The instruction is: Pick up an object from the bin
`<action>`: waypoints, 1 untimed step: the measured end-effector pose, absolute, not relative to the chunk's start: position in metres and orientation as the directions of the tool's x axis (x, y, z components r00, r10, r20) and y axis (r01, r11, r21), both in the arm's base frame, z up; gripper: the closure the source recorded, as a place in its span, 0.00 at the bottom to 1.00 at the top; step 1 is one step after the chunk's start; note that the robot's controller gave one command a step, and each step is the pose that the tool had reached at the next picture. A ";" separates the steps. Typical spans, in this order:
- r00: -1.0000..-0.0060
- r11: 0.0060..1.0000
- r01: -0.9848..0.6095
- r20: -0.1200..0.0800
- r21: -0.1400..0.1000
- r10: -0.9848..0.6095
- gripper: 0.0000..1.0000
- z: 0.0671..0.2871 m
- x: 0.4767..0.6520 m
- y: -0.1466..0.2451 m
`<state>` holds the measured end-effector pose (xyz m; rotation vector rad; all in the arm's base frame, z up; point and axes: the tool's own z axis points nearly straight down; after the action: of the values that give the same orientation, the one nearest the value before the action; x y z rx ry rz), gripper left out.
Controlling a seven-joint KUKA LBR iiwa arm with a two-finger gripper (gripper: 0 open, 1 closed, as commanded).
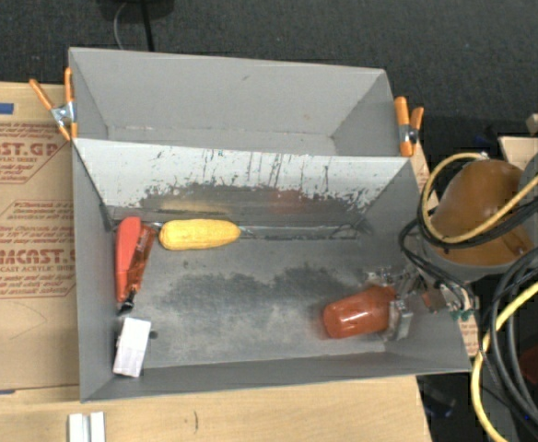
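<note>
My gripper [391,301] is low in the bin's front right corner. Its metal fingers [402,324] stand apart, one on each side of the right end of a red-brown rounded lump [354,315]. The lump lies on the bin floor, and the gripper looks open around it.
A yellow corn-cob-shaped thing [199,235] lies at the back left, next to an orange-red handled tool [129,257] along the left wall. A small white box [132,346] sits in the front left corner. The arm with its looping yellow cables reaches in from the right.
</note>
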<state>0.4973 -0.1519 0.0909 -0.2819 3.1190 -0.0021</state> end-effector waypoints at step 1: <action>-0.987 0.987 -0.160 -0.004 0.001 -0.160 1.00 0.140 0.498 -0.152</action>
<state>0.4983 -0.1518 0.1401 -0.2512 3.1276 0.0021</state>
